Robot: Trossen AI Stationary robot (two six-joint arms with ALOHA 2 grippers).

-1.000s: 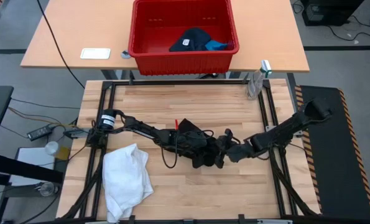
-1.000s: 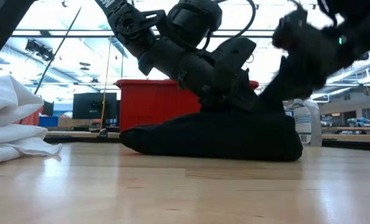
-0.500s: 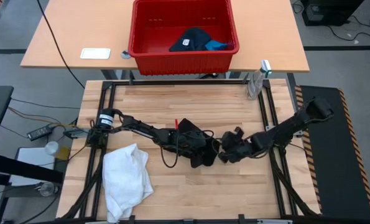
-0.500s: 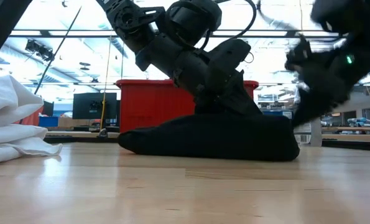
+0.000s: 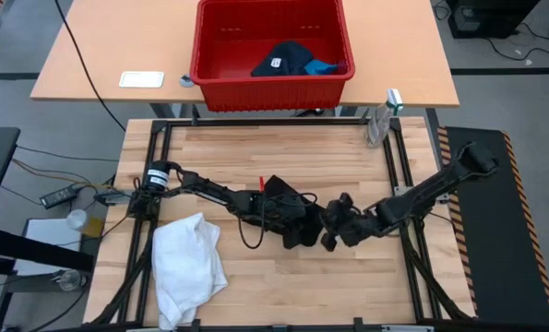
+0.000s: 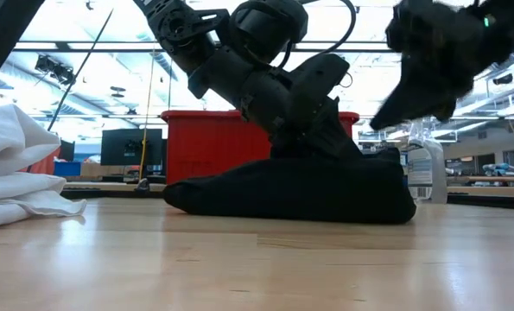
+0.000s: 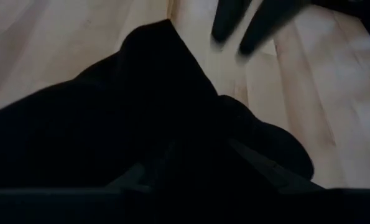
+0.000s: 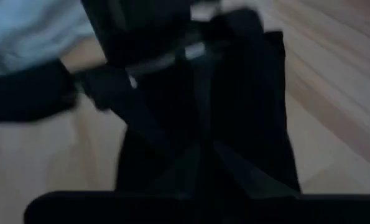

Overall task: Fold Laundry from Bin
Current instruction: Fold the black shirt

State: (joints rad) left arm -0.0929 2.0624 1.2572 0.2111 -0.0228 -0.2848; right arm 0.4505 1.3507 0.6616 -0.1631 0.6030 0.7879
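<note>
A black garment [image 5: 297,226] lies bunched in a low mound at the middle of the table. My left gripper [image 5: 288,219] comes in from the left and sits on top of the mound [image 6: 330,138], shut on its cloth. My right gripper [image 6: 384,117] hovers just above the mound's right end and touches nothing. In the left wrist view its two fingers [image 7: 225,25] show a narrow gap. A white garment [image 5: 189,267] lies crumpled at the near left. The red bin [image 5: 272,74] stands on the far table, and in it lie a dark navy garment [image 5: 288,57] and a small blue one [image 5: 322,66]. My left gripper has a bunch of the black garment's upper cloth [image 7: 191,149] between its two fingers, several layers thick. The fingers slant down from the table's left. The garment [image 6: 291,194] rests on the table under the grip, slack, none of it lifted.
A clear plastic bottle [image 5: 377,124] stands at the table's far right corner. Black frame rails [image 5: 256,123] run along the table's far edge and sides. Bare wood lies near and far of the black garment. A thin cable [image 5: 251,242] loops beside the left arm.
My right gripper has drawn back a little toward the table's right and risen off the right end of the black garment. The garment has stayed where it was under my left gripper.
</note>
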